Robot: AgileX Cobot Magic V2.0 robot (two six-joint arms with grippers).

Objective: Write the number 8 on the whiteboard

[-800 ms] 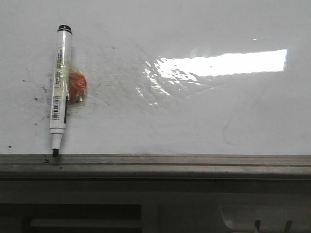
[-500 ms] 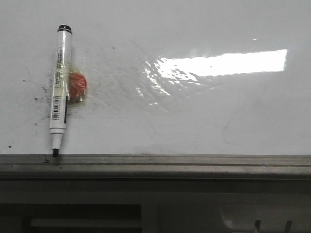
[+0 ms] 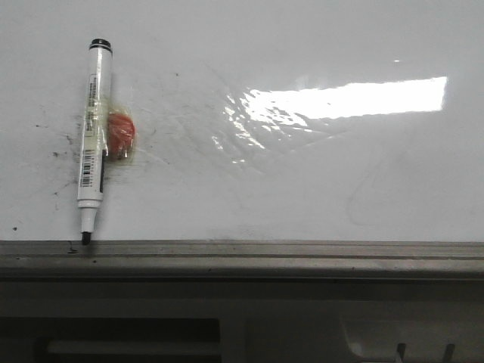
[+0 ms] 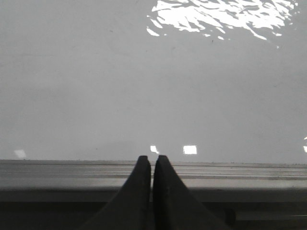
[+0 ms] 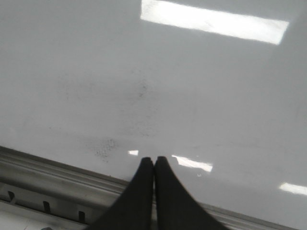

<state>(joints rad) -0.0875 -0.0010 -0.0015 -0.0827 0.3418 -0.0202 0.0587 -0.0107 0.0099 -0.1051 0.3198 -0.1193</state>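
On the whiteboard [image 3: 302, 181]: no number 8 drawn, only specks and faint smudges. Uncapped black marker [image 3: 94, 136] with orange blob [image 3: 121, 130] taped on lies at left, tip touching the grey ledge [image 3: 265, 253]. Left gripper [image 4: 152, 163] and right gripper [image 5: 154, 165]: fingers pressed together, empty, at the ledge. Step: none begun; next, likely part fingers and fetch the marker.
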